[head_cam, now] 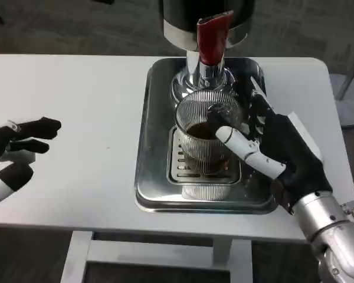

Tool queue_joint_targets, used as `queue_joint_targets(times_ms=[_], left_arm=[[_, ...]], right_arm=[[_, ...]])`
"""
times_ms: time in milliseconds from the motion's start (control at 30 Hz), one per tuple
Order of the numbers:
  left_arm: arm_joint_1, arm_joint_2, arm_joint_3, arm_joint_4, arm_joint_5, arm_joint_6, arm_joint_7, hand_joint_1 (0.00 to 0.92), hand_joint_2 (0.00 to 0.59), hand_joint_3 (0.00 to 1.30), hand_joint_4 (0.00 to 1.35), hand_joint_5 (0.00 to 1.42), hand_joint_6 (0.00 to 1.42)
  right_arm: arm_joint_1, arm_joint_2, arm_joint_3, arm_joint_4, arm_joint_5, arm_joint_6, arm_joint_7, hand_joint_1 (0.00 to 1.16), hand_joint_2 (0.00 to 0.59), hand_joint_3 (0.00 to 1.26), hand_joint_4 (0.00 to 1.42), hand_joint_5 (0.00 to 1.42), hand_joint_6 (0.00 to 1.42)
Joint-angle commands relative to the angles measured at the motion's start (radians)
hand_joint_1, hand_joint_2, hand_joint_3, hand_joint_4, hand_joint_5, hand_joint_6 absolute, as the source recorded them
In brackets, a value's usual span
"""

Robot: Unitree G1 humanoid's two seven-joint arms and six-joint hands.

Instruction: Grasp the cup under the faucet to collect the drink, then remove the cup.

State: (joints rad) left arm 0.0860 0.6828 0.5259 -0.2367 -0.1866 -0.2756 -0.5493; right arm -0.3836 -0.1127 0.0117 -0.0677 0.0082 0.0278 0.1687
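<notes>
A ribbed clear glass cup [205, 131] with dark drink in its bottom is held above the slotted drip grate [180, 168] of a steel tray [153, 183]. It sits right under the faucet with the red lever [212, 36] of a black-and-chrome dispenser [183, 26]. My right hand [271, 147] wraps the cup from the right, thumb across its front and fingers behind it. At the left edge of the table my left hand [15, 150] hovers with fingers apart, holding nothing.
The white table [88, 100] stretches to the left of the tray. Its front edge runs just below the tray. A metal pole base [351, 100] stands on the floor at the far right.
</notes>
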Motion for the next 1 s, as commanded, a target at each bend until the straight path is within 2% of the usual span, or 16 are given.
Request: queue_joint_targets(times_ms=[33,400,800,1000], left_arm=[[0.016,0.003,-0.009,-0.006,0.005,0.008,-0.001,0.0,0.078,0.29,0.24,0.29,0.35],[0.016,0.007,-0.009,-0.02,0.009,0.018,0.003,0.0,0.078,0.29,0.25,0.31,0.35],[0.024,0.01,-0.005,-0.028,0.006,0.027,0.0,0.0,0.079,0.3,0.25,0.32,0.35],[0.025,0.012,-0.003,-0.028,0.005,0.029,-0.002,0.0,0.079,0.3,0.25,0.32,0.35]], right_arm=[[0.033,-0.022,-0.014,-0.024,0.021,-0.03,0.02,0.58,0.219,0.0,0.0,0.0,0.16],[0.034,-0.064,-0.001,-0.048,0.033,-0.02,0.083,0.71,0.204,0.0,0.0,0.0,0.19],[0.032,-0.083,0.012,-0.049,0.038,-0.02,0.125,0.73,0.203,0.0,0.0,0.0,0.2],[0.039,-0.092,0.029,-0.057,0.008,-0.027,0.119,0.74,0.203,0.0,0.0,0.0,0.2]])
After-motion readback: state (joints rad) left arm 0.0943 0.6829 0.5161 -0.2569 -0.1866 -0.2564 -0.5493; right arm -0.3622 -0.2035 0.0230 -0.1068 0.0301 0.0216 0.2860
